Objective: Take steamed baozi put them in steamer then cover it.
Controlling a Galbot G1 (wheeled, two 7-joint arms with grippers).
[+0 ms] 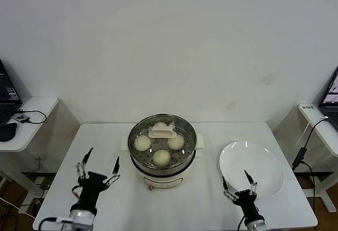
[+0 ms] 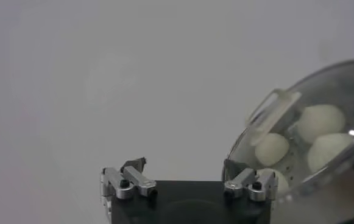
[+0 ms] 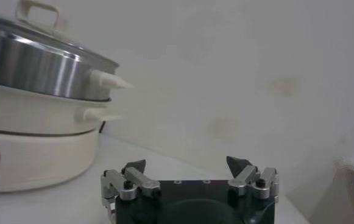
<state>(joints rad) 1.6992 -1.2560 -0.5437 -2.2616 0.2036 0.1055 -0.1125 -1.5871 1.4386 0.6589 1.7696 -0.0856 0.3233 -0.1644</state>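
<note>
Left hand (image 1: 100, 166): near-left of the worktop (image 1: 116, 199), left of the steamer, fingers pointing up and away, spread wide, released, grasping nothing.

Right hand (image 1: 244, 186): near-right, at the near rim of the white plate (image 1: 253, 165), fingers pointing up and away, spread, released, grasping nothing.

Steamer (image 1: 162, 159): centre of worktop, shiny steel pot on a cream-white base. Contents: four steamed baozi (image 1: 161, 157) on the perforated tray, one each at left, right, near and far.

Cover (image 1: 182, 129): clear glass, metal rim, cream bar handle at centre; seated on the steamer over the buns.

White plate: right of the steamer, apart from it.
</note>
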